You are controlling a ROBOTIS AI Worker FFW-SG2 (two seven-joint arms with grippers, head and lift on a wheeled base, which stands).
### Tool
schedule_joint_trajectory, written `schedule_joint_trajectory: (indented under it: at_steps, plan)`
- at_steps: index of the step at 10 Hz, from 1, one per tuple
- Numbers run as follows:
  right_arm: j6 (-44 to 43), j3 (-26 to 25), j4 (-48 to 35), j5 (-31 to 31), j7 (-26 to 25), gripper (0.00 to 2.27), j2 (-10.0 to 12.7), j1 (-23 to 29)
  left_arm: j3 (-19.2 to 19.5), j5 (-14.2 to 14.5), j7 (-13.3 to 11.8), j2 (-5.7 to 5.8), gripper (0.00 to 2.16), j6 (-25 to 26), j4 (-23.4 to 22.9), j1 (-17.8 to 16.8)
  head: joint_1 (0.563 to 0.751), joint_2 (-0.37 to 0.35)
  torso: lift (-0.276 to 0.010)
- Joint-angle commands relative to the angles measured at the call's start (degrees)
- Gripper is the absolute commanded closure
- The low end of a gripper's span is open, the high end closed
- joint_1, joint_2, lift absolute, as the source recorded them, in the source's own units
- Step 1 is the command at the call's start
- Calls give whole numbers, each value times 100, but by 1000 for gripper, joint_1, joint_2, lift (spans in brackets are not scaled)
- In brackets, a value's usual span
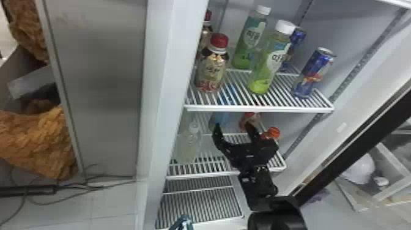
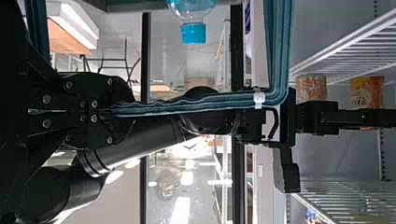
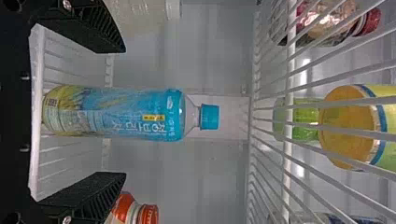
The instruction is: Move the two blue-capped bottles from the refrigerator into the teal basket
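The blue-capped bottle (image 3: 116, 114) you are after stands upright on the refrigerator's lower wire shelf (image 1: 198, 176), its blue-and-yellow wrapped body facing your right claw (image 3: 123, 112). That claw is spread wide, one finger on each side of the bottle and touching neither side. The bottle looks like smooth, fairly stiff plastic; expect moderate weight if it is full, some give under a hard squeeze, and a slippery wrapper if it is damp. Your best hold is probably around the middle of the straight body, below the sloping shoulder and well away from the narrow cap. Close evenly, then lift only slightly before drawing it out, since the upper wire shelf (image 1: 260, 109) could catch the cap. To one side is an orange-capped bottle (image 1: 273, 132); to the other, a pale, clear bottle (image 1: 189, 142). Overhead stand a red-capped bottle (image 1: 213, 65), green bottles with white caps and blue cans. Outside, your left claw (image 2: 130, 111) is pressed together on the rim of the teal basket (image 2: 279, 51). A second blue-capped bottle (image 2: 193, 33) appears to be inside it, so one transfer seems left.
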Motion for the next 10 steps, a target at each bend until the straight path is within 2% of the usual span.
schedule_joint_trajectory:
  at_steps: [1, 10]
  plan:
    - [0, 25, 173, 40, -74, 62, -1, -121, -7, 4, 0, 8, 1136, 0, 0, 0, 695, -350, -141]
    - [563, 324, 707, 57, -356, 64, -71, -923, -60, 30, 9, 8, 1136, 0, 0, -42, 695, -350, -141]
